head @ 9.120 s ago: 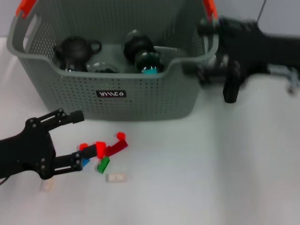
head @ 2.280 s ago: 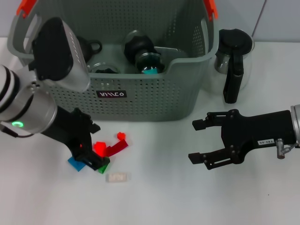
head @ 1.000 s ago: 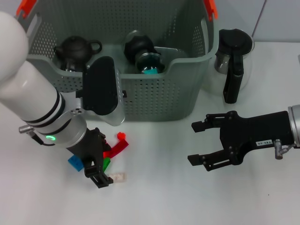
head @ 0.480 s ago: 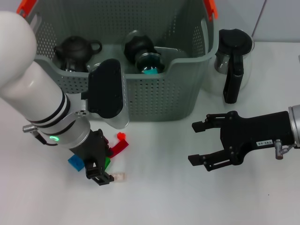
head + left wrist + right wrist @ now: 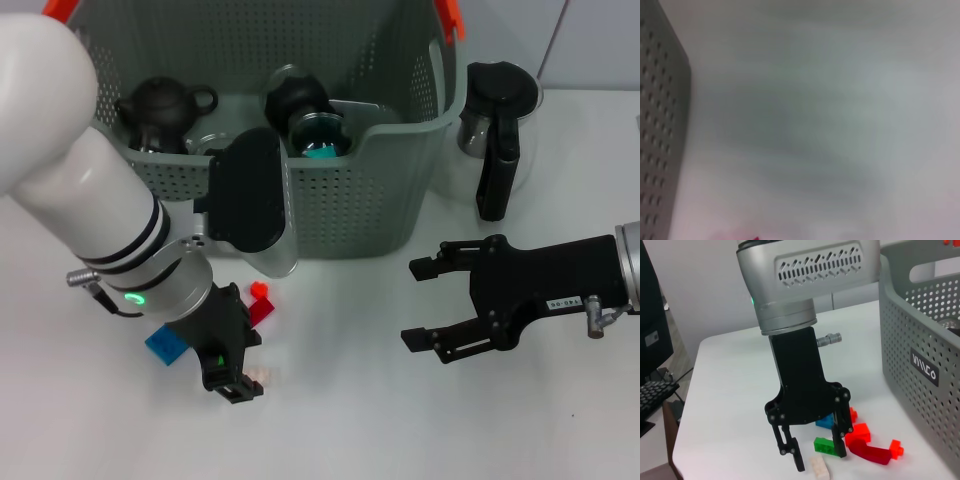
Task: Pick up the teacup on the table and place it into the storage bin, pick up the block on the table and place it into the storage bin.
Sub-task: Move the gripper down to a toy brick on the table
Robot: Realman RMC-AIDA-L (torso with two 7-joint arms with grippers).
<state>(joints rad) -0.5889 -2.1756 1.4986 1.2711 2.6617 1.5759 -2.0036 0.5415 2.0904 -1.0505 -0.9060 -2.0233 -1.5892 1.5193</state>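
On the white table [image 5: 400,420] I see the storage bin [image 5: 340,210], a large grey plastic basket with perforated walls and orange handle clips, filling the 12 o'clock part of my head view. Inside it sit a black teapot [image 5: 165,105] and a dark round vessel with a teal base [image 5: 318,135]. Just outside its 3 o'clock corner stands a glass pitcher with a black lid and handle [image 5: 498,125].

My left arm, thick white and silver, reaches steeply down at 7 o'clock of the bin. Its black left gripper [image 5: 233,384] points at the table with fingers moderately spread, empty. The right wrist view shows what the head view hides: the fingers straddle a cream block, with a green block just behind it, red blocks [image 5: 872,447] and a blue block [image 5: 827,422] close around.

The right gripper [image 5: 428,305] hovers at 4 o'clock of the bin, black fingers spread wide, holding nothing.

The left wrist view gives only blurred table and bin wall.
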